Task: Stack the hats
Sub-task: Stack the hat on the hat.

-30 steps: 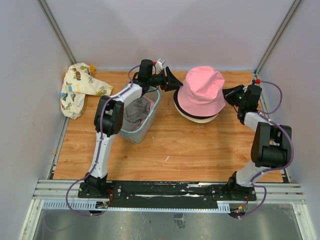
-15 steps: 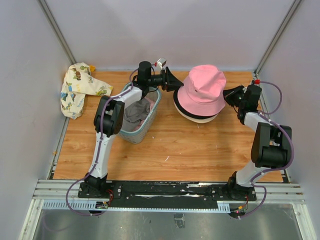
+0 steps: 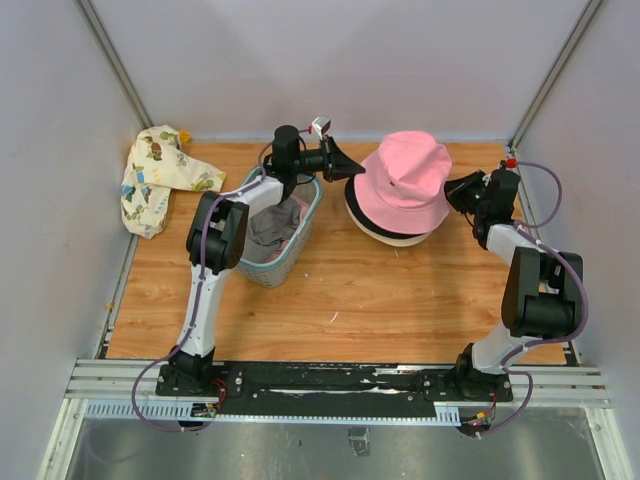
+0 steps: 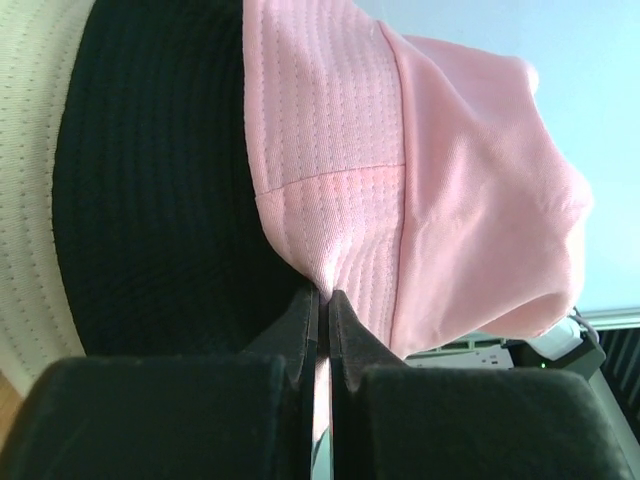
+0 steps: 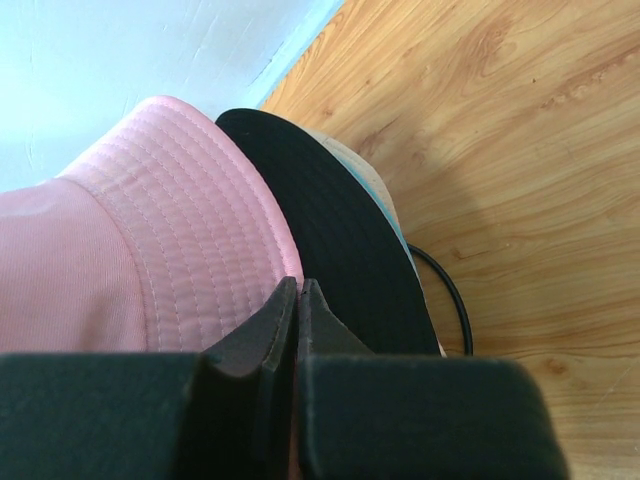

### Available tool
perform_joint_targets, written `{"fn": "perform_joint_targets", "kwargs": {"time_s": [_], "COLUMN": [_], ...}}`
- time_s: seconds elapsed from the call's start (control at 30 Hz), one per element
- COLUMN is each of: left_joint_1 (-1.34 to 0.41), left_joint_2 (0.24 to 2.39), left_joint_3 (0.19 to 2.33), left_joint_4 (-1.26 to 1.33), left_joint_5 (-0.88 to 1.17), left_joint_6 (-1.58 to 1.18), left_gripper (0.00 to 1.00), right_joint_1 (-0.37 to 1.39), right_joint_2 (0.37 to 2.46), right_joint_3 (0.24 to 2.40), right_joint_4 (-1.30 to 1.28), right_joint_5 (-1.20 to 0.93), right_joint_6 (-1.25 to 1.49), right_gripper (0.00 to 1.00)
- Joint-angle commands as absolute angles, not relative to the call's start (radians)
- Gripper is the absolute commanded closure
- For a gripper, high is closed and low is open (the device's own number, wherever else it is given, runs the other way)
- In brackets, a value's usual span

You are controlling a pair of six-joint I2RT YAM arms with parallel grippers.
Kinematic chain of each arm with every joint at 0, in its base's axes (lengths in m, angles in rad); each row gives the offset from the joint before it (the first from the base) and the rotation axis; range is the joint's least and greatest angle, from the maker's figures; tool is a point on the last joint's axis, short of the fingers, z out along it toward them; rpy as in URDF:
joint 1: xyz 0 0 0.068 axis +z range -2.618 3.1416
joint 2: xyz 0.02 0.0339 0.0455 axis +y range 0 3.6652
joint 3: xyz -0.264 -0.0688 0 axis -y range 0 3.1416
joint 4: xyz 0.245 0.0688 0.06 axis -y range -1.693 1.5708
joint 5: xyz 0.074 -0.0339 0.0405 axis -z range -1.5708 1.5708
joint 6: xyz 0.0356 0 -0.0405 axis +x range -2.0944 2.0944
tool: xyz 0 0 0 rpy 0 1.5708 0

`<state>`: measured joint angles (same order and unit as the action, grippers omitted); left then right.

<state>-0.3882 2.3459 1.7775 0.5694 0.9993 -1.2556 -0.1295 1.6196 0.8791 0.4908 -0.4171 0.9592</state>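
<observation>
A pink hat (image 3: pixel 405 180) sits on top of a pile of hats at the back right of the table, over a black brim (image 4: pixel 150 200) and a cream brim (image 3: pixel 400 240). My left gripper (image 3: pixel 351 172) is shut on the pink hat's left brim; in the left wrist view its jaws (image 4: pixel 322 295) pinch the pink fabric. My right gripper (image 3: pixel 451 190) is shut on the brim's right edge, with the pink hat (image 5: pixel 150 230) and the black brim (image 5: pixel 340 230) right at its fingertips (image 5: pixel 298 285). A grey hat (image 3: pixel 272 225) lies in the basket.
The blue-grey mesh basket (image 3: pixel 308 228) stands left of the pile, under my left forearm. A cream cloth with cartoon prints (image 3: pixel 155 180) lies at the back left corner. A black cable (image 5: pixel 455 300) curls on the wood beside the pile.
My left gripper has shut on the pink hat's left brim, having stood open half a second ago. The right gripper has kept its hold.
</observation>
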Motion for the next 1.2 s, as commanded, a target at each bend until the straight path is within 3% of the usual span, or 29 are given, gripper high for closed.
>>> {"fn": "perform_joint_targets", "kwargs": {"time_s": [0.0,0.17,0.3,1.17], "left_joint_1": [-0.355,-0.340,-0.341,-0.373], "left_joint_2": [2.300,2.283,2.310,2.399], "left_joint_3": [1.737,1.839,1.905,2.044], "left_joint_4": [0.456,0.057,-0.084,-0.392], "left_joint_5": [0.949,0.832,0.786,0.732], "left_joint_6": [-1.184,-0.872,-0.774,-0.536], "left_gripper": [0.99,0.99,1.00,1.00], "right_joint_1": [-0.116,-0.124,-0.124,-0.168], "right_joint_2": [1.588,1.592,1.598,1.660], "right_joint_3": [0.877,0.863,0.859,0.754], "right_joint_4": [0.447,0.453,0.448,0.497], "right_joint_5": [-0.412,-0.402,-0.394,-0.320], "right_joint_6": [0.920,0.920,0.912,0.881], "right_gripper": [0.99,1.00,0.99,0.99]}}
